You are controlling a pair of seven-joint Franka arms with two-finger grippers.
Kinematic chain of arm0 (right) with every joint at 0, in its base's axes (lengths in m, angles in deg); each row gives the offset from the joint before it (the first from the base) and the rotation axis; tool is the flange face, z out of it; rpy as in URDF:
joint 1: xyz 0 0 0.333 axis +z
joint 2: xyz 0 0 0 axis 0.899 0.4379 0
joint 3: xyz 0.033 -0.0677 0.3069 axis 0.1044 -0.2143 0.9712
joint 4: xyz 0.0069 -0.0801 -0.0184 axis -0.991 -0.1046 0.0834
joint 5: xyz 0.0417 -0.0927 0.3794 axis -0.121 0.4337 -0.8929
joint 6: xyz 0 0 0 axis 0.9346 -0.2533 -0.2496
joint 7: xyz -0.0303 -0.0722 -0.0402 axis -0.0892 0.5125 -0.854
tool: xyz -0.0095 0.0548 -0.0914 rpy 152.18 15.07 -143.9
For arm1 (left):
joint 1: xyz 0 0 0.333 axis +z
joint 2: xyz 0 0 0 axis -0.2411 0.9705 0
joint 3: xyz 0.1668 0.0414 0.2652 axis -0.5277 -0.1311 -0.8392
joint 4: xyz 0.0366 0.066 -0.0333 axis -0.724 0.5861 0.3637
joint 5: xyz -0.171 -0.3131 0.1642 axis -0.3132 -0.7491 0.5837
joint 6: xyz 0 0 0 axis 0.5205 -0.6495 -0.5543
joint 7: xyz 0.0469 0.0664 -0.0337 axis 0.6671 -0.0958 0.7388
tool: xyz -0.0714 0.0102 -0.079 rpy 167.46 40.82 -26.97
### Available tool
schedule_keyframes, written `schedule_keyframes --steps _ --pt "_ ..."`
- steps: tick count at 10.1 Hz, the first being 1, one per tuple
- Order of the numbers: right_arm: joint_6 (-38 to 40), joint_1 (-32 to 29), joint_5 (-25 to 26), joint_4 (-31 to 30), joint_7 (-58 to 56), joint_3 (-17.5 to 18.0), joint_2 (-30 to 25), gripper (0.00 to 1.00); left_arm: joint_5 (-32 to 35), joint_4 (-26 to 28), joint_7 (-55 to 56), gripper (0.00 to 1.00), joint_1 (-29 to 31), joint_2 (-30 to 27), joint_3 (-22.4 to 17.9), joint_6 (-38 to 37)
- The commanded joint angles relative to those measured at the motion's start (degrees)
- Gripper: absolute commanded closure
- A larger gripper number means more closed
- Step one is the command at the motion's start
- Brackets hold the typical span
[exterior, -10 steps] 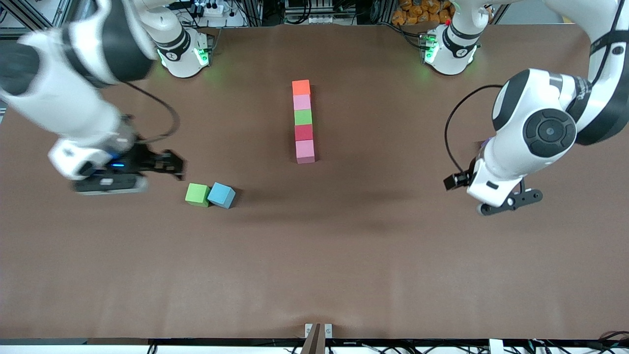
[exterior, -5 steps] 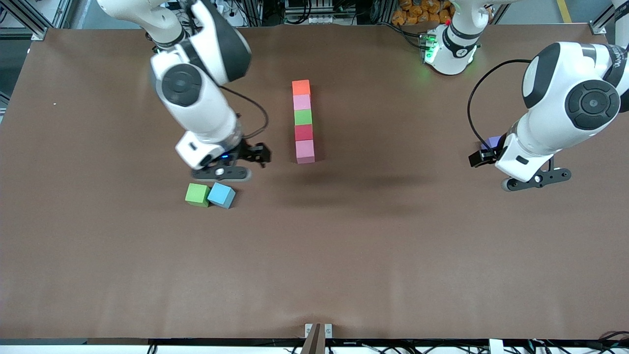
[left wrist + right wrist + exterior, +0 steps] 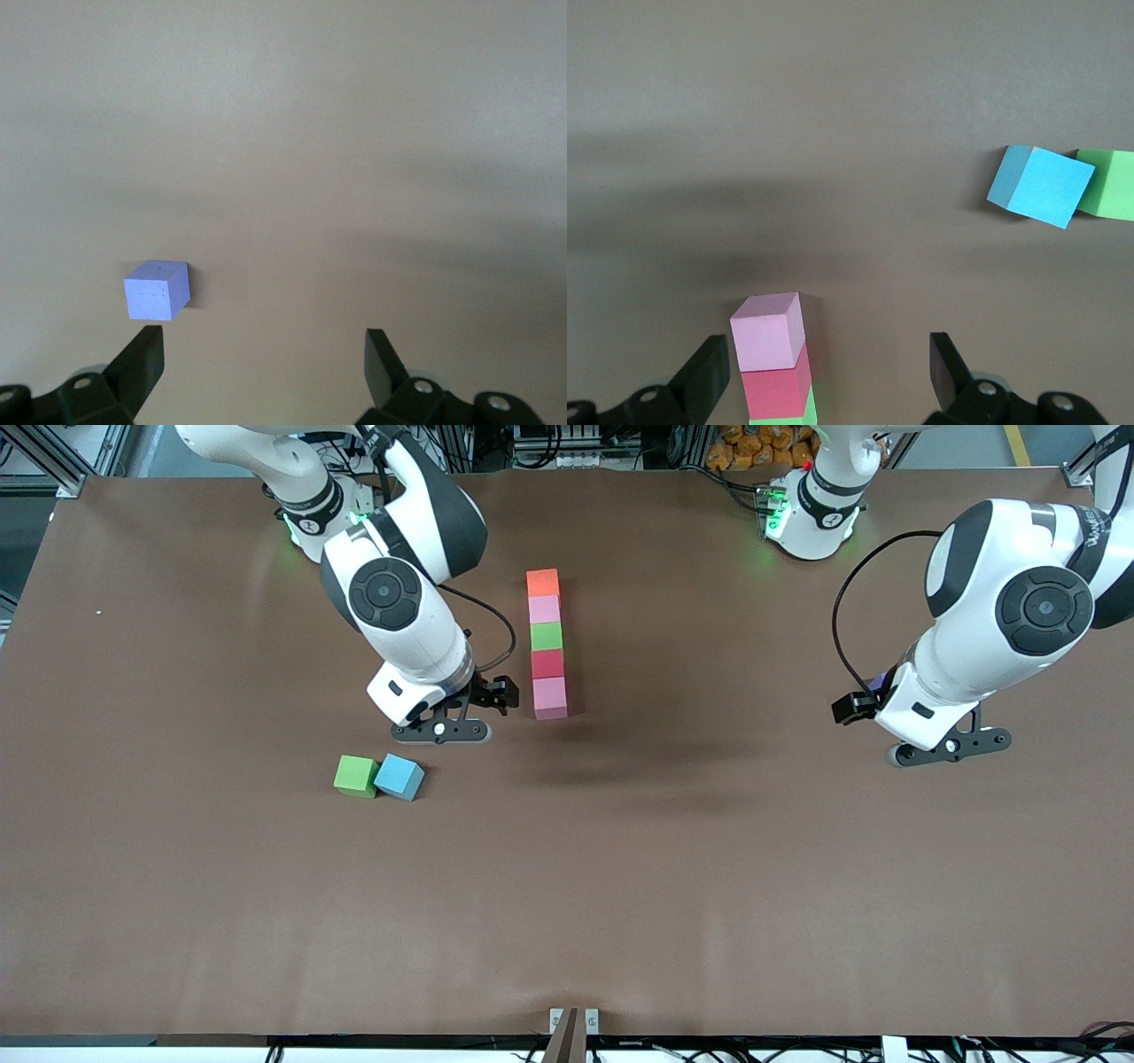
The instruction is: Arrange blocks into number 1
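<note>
Jaws apart over purple cube [image 3: 157, 289]

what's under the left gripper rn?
Bare brown table between the open fingers of the left gripper, which holds nothing. A purple cube sits just ahead of one fingertip; the front view mostly hides it.

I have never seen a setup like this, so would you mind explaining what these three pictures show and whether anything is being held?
These are two white robot arms at a brown table. The large picture looks down from a high camera facing them; the other two come from cameras on each arm's wrist.

Five small foam cubes form a touching line: orange, pink, green, red, pink. A loose green foam cube touches a light blue foam cube, nearer the front camera. A purple foam cube sits under the left arm.

The right end effector hovers open beside the line's nearest pink cube; the left end effector hovers open by the purple cube. Nothing is held.
</note>
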Motion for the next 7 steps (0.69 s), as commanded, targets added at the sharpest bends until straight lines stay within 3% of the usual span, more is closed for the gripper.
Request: schedule_keyframes --steps 1,2,5,7 --pt "-0.6 0.7 -0.6 -1.8 0.0 -0.8 -0.6 0.00 -0.8 0.7 -0.7 0.00 -0.1 -1.2 0.0 0.7" --pt "-0.1 -1.1 0.2 -1.8 -1.2 -2.1 -2.4 0.00 -0.9 0.4 -0.4 0.00 -0.2 -1.1 0.2 0.7" --pt "3.6 -14.3 3.3 -0.8 -15.0 -2.4 -9.7 0.00 -1.4 -1.1 -0.2 0.00 -0.3 -0.8 0.4 0.8" --pt "10.5 -20.9 9.9 3.6 -25.5 -2.3 -13.4 0.00 -1.5 -0.9 0.0 0.00 -0.1 -1.6 1.6 0.4"
